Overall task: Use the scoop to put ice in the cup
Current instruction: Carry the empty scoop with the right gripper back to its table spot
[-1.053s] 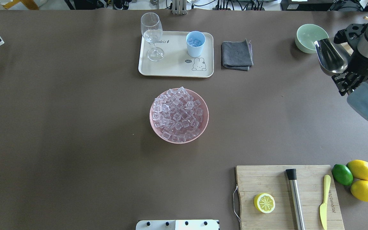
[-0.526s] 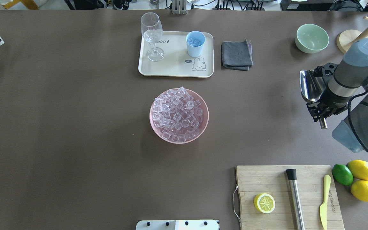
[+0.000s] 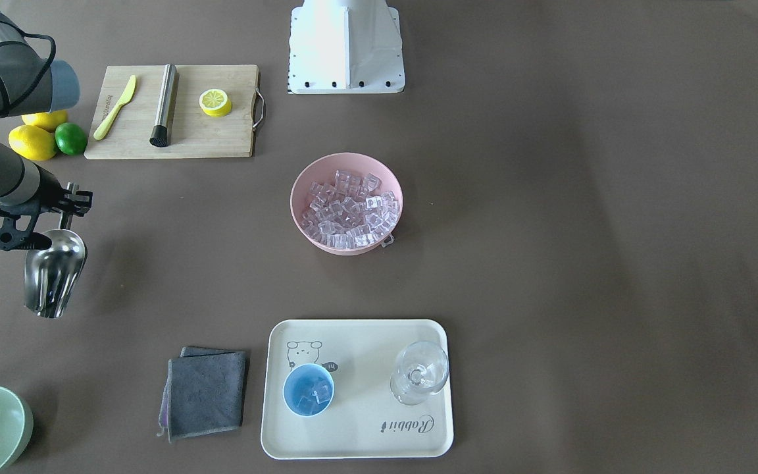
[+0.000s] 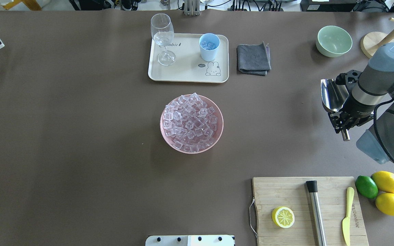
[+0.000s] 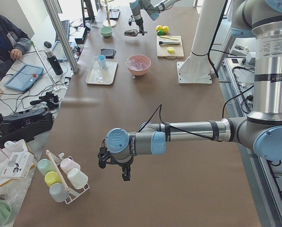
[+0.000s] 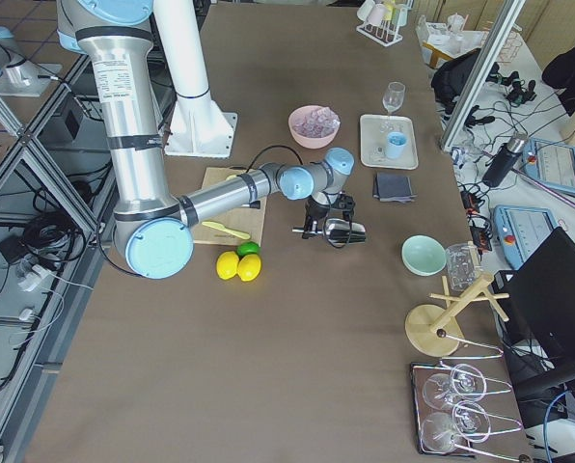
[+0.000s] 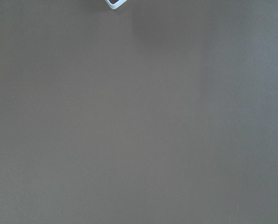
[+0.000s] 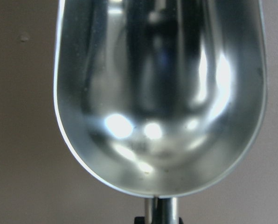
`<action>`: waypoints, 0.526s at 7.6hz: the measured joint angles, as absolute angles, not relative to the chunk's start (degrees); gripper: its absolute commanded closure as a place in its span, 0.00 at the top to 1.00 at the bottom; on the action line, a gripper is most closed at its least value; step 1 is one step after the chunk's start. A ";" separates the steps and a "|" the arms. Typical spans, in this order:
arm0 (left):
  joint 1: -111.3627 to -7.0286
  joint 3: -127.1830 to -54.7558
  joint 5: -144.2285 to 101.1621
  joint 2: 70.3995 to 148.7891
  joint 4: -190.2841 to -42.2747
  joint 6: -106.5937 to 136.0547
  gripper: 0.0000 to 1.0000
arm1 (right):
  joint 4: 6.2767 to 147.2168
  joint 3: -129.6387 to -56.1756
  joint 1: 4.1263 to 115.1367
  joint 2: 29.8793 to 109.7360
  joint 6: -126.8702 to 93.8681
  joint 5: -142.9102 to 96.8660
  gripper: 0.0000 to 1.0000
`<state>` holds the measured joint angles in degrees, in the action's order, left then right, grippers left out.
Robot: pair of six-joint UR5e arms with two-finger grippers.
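Scoop (image 4: 333,94) swung back from green bowl (image 4: 333,41), empty, right jaws pinching its handle, left jaws unreadable

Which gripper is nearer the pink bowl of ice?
Right. The right gripper, holding the scoop, is off toward the table's right edge from the pink bowl; the left gripper is much farther, down at the table's left end.

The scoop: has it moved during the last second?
Yes. The scoop has drawn away from the green bowl, nearer the cutting board.
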<state>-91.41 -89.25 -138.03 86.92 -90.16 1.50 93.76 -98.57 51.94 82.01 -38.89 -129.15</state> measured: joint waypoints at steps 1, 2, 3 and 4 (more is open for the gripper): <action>-91.41 -89.23 -138.06 86.97 -90.17 1.50 0.98 | 93.74 -98.01 51.94 82.27 -39.03 -129.84 0.66; -91.41 -89.23 -138.07 86.98 -90.17 1.54 0.98 | 93.71 -97.33 51.91 82.33 -39.08 -130.67 0.86; -91.47 -89.43 -138.12 86.95 -90.20 1.57 0.98 | 93.70 -96.91 51.88 82.26 -39.11 -131.15 1.00; -91.84 -90.17 -138.18 86.85 -90.33 1.34 0.98 | 93.69 -96.75 51.87 82.11 -39.14 -131.37 1.00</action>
<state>-91.84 -90.17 -138.18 86.85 -90.33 1.34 93.69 -96.75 51.87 82.11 -39.14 -131.37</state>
